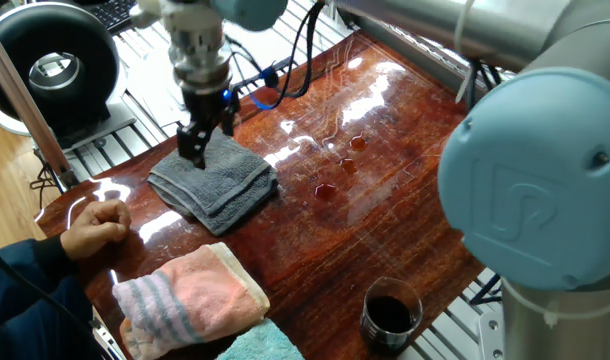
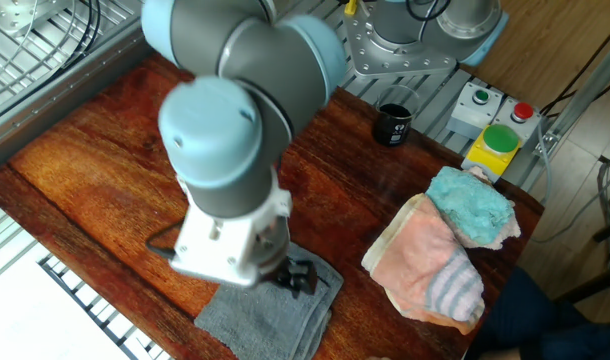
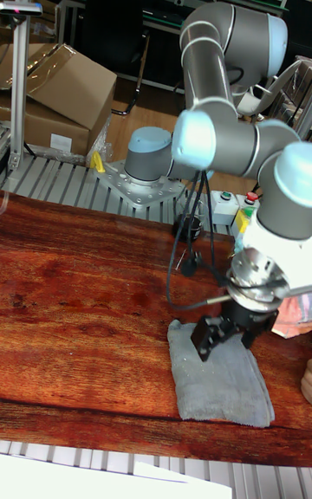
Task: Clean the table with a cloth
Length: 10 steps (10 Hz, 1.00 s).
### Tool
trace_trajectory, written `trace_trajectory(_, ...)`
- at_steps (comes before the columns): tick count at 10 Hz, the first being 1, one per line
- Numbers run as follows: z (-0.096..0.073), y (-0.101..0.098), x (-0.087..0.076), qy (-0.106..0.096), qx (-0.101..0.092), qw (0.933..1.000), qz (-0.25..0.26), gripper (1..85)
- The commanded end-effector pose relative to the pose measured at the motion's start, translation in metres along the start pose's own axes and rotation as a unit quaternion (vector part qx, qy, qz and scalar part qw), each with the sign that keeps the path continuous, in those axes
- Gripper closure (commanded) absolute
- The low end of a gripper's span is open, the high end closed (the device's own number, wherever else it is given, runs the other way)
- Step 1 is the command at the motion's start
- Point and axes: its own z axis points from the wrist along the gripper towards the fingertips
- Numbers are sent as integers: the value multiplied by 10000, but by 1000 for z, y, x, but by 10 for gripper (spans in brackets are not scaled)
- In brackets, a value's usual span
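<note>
Gripper (image 1: 194,150) jaws apart, not grasping, tips at the cloth (image 1: 217,182) edge; cloth lies folded directly below on table (image 1: 405,200).

cloth (image 1: 217,178), towels (image 1: 190,298), cup (image 1: 390,314) on table (image 1: 405,190)

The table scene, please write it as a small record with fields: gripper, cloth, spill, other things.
gripper: gripper open, fingers pointing down over the far edge of the grey cloth, not yet closed on it
cloth: grey cloth folded, lying flat on the table
spill: small dark drops beside the cloth, unwiped
other things: pink striped towel with teal cloth at one end; glass of dark liquid near the table edge; a person's hand resting on the corner
</note>
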Motion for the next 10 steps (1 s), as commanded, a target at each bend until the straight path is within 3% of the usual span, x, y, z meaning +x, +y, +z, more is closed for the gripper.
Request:
trace_trajectory(1,19,6,-7,-53,-40,9999,-111,7)
trace_trajectory(5,31,-6,-4,-25,150,9998,-150,7)
trace_trajectory(8,31,-4,-7,-101,93,9996,-227,7)
trace_trajectory(10,31,-6,-4,-44,126,9997,-211,7)
